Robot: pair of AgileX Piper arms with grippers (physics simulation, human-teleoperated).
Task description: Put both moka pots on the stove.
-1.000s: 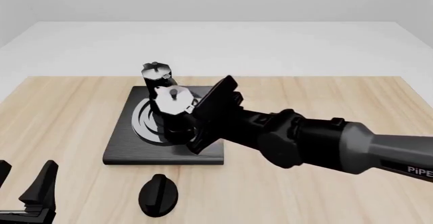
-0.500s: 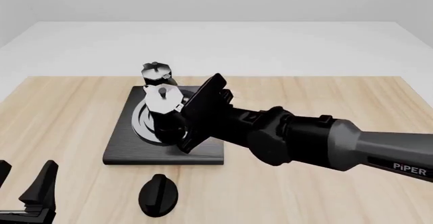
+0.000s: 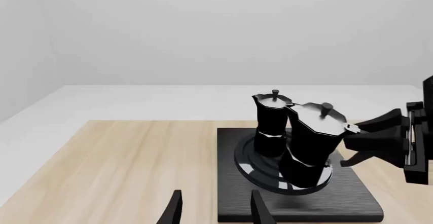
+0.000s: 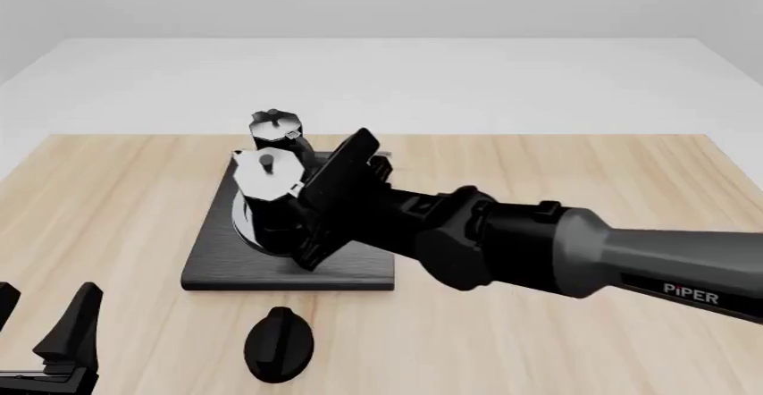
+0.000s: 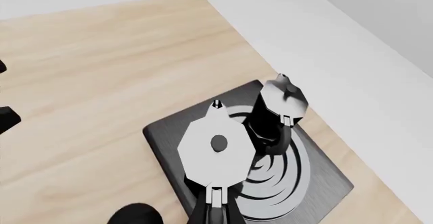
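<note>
1. Moved further left since 1 second ago, the right arm reaches low across the square black stove (image 4: 214,265).
2. Right gripper (image 3: 365,145) is clamped on the tilted faceted pot (image 4: 267,200) over the rings.
3. Second moka pot (image 4: 275,130) stands upright behind.
4. Left gripper (image 4: 48,328) rests with fingers apart.

The stove (image 4: 221,261) is crowded at its middle and far side — one moka pot (image 4: 275,129) stands at the far edge of the rings, and the second moka pot (image 4: 270,200) sits just in front of it, close enough that no finger would fit between them. The right gripper (image 3: 368,140) and its thick arm block the stove's right side. The near-left corner of the slab is bare. On the table (image 4: 107,207) to the left the wood lies open. Just in front of the stove a black oval knob (image 4: 279,344) stands in the way — the left gripper (image 4: 48,341) sits near the table's front-left corner.
</note>
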